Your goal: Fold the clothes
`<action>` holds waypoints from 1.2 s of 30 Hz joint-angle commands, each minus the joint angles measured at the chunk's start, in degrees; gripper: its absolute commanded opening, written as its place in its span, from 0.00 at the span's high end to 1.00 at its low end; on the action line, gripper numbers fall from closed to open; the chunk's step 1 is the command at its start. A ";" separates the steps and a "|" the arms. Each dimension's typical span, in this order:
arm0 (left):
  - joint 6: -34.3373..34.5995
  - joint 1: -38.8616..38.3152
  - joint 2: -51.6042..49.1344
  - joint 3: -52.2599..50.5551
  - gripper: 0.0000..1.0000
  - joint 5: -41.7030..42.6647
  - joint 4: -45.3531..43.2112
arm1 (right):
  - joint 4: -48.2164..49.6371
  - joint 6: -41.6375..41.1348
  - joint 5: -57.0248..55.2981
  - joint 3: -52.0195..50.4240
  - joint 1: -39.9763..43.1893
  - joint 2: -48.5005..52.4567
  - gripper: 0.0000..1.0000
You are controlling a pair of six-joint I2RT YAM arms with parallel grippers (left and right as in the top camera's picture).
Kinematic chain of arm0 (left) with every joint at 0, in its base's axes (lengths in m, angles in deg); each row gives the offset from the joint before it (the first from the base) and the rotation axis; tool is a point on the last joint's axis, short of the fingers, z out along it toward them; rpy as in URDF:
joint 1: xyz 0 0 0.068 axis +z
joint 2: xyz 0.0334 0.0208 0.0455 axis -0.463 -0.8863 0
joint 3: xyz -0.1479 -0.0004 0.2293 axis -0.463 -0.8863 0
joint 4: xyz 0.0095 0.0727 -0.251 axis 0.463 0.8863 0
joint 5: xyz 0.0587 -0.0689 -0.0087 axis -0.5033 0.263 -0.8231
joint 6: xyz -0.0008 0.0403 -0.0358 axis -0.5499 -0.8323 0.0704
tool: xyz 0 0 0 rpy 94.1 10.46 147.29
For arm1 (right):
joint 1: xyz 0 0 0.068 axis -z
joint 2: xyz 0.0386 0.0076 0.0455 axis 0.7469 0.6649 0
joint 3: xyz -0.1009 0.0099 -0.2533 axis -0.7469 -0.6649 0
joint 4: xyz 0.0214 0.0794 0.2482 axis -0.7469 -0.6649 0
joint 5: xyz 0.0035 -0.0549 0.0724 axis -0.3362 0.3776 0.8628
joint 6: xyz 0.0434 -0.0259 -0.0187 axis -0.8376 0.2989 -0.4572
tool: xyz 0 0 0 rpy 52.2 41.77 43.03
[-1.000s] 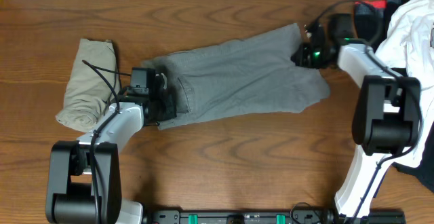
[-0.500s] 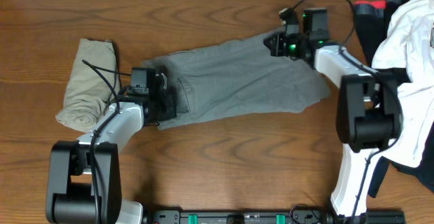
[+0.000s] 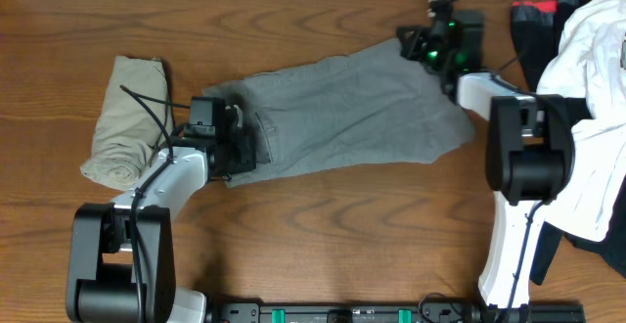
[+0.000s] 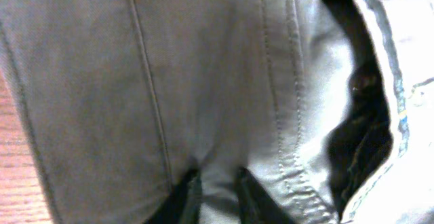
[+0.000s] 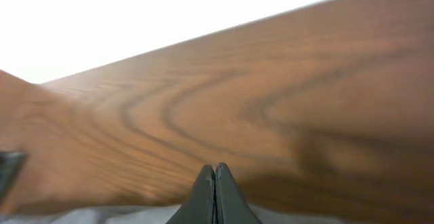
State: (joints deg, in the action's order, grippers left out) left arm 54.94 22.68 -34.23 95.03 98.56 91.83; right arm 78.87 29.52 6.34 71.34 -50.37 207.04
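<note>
grey shorts (image 3: 342,108) lie spread beside folded khaki shorts (image 3: 125,117).

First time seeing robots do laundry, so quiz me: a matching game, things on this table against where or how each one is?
Things:
1. grey shorts
2. khaki shorts
3. white garment
4. right gripper

Place or state:
A. bundled at the left end
B. shut, nothing between its fingers
C. spread across the middle
D. heaped at the right edge

Pairs: 1-C, 2-A, 3-D, 4-B
</note>
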 commanded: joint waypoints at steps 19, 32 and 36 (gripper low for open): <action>34.86 -0.59 8.76 6.86 0.76 10.49 -2.08 | -39.08 -1.51 22.53 0.09 -3.26 -11.23 0.99; 58.88 -9.51 -9.79 5.35 0.94 13.27 -23.78 | -43.36 -2.84 9.90 0.07 -13.73 -11.04 0.99; 59.76 -9.86 -13.62 5.35 0.94 12.83 -25.16 | -45.62 -3.13 6.40 0.07 -13.75 -10.47 0.99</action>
State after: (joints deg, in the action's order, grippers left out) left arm 110.87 12.82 -46.29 101.07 110.94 67.02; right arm 34.22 27.21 16.62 71.34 -63.88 195.92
